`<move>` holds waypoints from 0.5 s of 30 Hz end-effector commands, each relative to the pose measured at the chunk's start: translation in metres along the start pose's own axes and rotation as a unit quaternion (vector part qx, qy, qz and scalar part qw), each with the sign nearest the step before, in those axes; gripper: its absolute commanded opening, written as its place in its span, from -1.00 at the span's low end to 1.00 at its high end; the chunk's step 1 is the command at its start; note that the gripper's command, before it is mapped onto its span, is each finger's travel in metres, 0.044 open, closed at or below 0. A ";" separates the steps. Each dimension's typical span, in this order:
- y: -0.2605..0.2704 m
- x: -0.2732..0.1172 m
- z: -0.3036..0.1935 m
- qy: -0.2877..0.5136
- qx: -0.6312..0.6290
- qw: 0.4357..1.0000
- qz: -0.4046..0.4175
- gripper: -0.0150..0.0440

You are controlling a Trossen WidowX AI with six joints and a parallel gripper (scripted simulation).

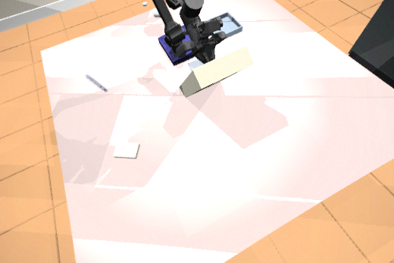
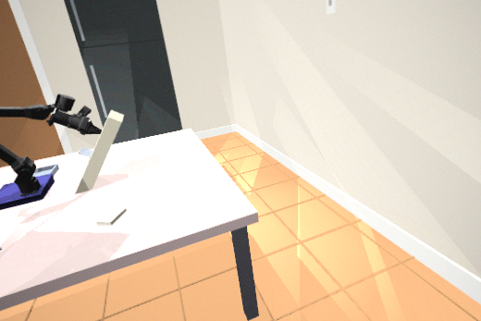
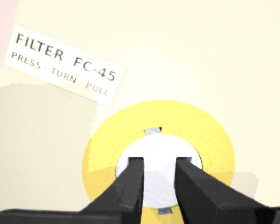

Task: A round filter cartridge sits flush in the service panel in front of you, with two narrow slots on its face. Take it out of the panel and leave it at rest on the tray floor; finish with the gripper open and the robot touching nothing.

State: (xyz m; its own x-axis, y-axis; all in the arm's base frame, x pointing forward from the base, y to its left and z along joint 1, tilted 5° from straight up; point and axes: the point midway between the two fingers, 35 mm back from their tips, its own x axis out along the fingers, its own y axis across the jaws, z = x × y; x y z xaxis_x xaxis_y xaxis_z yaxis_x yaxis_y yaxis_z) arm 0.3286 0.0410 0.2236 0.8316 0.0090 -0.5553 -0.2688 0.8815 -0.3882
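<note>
The cream service panel [image 1: 223,67] [image 2: 104,150] [image 3: 206,60] stands tilted on the table. The white round cartridge [image 3: 158,187] sits in it inside a yellow ring [image 3: 163,115], with small grey notches at its top and bottom edges. My gripper [image 1: 207,60] [image 2: 100,132] [image 3: 157,163] is at the panel, its two fingertips on the cartridge face, shut on the cartridge with a gap between them. The fingertips cover the face slots. The blue-grey tray [image 1: 235,32] [image 2: 52,172] lies behind the panel, beside the arm; its visible floor holds no cartridge.
A dark blue base plate [image 1: 167,48] [image 2: 43,191] lies under the arm, next to the tray. A thin grey bar [image 1: 96,82] and a flat white plate [image 1: 126,150] [image 2: 112,217] lie on the table. A light blue piece [image 1: 195,65] shows behind the panel.
</note>
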 end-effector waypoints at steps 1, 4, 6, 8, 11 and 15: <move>-0.001 0.000 0.000 0.000 0.001 1.000 -0.001 -0.49; -0.001 0.001 0.000 0.000 -0.008 1.000 -0.001 -0.49; 0.000 0.002 0.000 0.000 -0.033 0.999 -0.001 -0.49; 0.000 0.004 0.000 0.001 -0.066 0.998 0.000 -0.49; 0.000 0.005 0.000 0.001 -0.117 0.993 0.000 -0.49; 0.000 0.005 0.000 0.001 -0.185 0.983 0.000 -0.49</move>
State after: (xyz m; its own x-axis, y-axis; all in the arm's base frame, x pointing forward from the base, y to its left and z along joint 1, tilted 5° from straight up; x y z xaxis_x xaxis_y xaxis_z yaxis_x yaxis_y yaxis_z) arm 0.3287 0.0411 0.2234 0.8318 0.0113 -0.5550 -0.3874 0.7280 -0.5657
